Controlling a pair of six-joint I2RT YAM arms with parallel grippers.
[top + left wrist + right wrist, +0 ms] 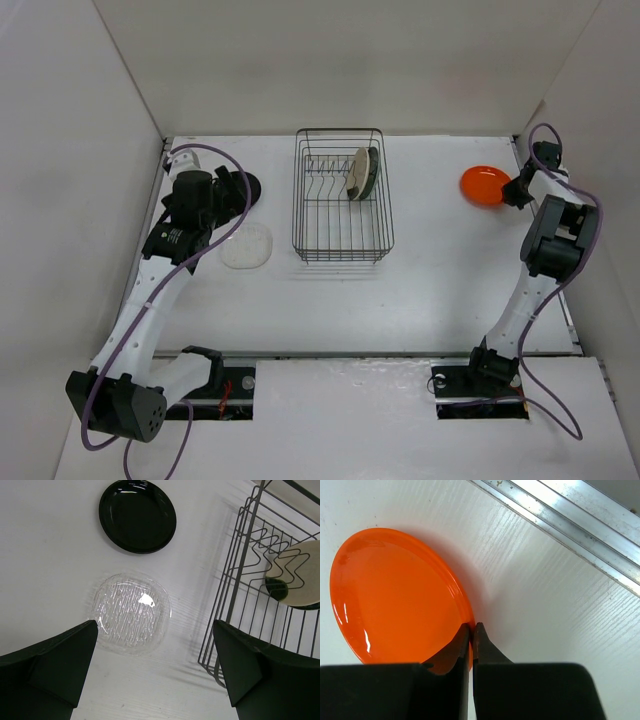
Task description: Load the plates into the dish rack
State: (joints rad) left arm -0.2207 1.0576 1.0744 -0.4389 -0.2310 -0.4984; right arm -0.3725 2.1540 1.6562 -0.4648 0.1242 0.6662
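Nearest the lens, the left end effector (154, 630) hangs released, fingers wide, over the clear plate (132, 612), the black plate (137, 515) just beyond. Two of five look done: cream plate (357, 172) and teal plate (372, 166) stand in the dish rack (340, 258). Far right on the worktop (545, 605), the right end effector (472, 630) is clenched on the rim of the orange plate (395, 595), a pinch only its wrist view shows; overhead, the left arm half hides the black plate.

Lighting: bright, even, overhead — soft shadows beside the dish rack (265, 590). Glare: white glint on clear plate (131, 614), streaks on orange plate (395, 595). Focus: sharp throughout — white table (420, 300) nearly washed-out.
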